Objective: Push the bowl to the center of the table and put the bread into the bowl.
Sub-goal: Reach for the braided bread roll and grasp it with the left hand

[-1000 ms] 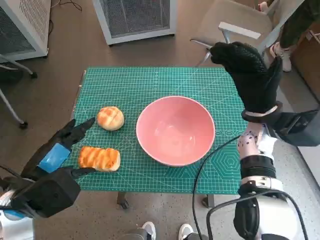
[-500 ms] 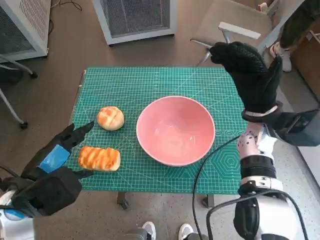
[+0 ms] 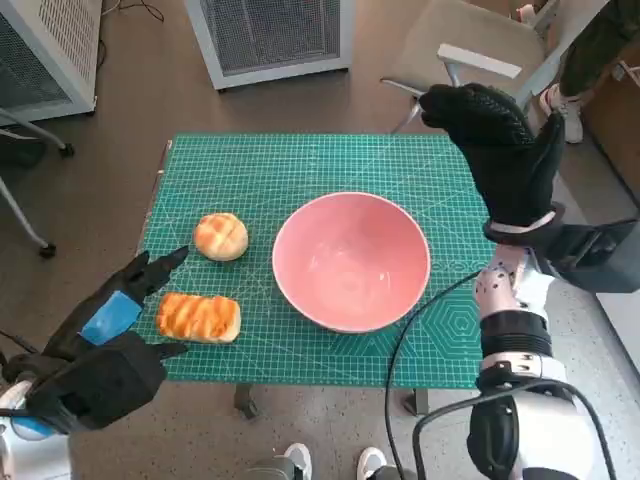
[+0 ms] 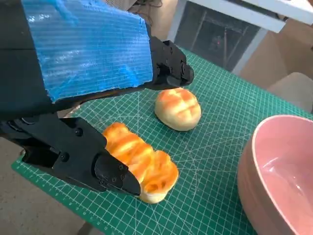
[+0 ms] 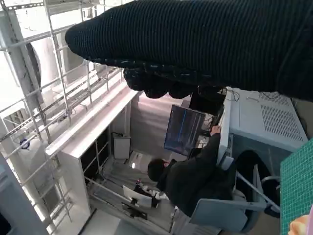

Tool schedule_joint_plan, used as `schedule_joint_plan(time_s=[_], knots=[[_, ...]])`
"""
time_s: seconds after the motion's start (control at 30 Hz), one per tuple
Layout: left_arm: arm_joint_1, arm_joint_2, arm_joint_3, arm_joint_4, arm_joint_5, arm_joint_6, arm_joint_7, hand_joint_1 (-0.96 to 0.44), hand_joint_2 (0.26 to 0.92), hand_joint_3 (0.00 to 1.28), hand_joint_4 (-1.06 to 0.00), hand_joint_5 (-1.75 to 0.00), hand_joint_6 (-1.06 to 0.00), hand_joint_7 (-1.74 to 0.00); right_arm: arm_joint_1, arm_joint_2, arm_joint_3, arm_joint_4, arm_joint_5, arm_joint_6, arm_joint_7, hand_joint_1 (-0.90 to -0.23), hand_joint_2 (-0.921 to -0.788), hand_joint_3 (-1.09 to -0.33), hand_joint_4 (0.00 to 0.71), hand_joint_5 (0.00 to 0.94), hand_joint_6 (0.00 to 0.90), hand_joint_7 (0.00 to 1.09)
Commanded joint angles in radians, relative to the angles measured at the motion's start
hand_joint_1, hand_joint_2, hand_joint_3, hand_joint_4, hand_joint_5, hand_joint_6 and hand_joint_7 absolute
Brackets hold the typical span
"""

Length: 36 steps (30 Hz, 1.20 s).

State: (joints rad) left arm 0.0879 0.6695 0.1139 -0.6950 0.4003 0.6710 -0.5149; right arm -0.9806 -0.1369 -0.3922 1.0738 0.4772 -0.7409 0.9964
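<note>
Both hands [image 3: 118, 310] [image 3: 505, 150] open — empty.

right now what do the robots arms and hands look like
The left hand is black hard plastic with blue tape across its back. The right hand wears a black knitted glove. The right forearm is pale, ringed with black bands, and a black cable loops beside it.

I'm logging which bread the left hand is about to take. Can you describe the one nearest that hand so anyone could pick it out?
On the green cutting mat, look to the robot's left of the pink bowl, where two breads lie. The one meant is the long loaf near the mat's front edge, just in front of the fingers of the left hand. Unlike the round bun beyond it, it is elongated and ridged.
</note>
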Motion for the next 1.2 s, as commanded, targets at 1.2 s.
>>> schedule_joint_plan(time_s=[1.2], knots=[[-0.049,0.051,-0.146,0.066,0.072,0.070,-0.031,-0.08,0.771,0.00,-0.09,0.00,-0.30,0.00,0.023,-0.015,-0.014,0.013,0.006,0.027,0.025,-0.606,-0.921,-0.617,0.170,0.000,0.130,0.32]])
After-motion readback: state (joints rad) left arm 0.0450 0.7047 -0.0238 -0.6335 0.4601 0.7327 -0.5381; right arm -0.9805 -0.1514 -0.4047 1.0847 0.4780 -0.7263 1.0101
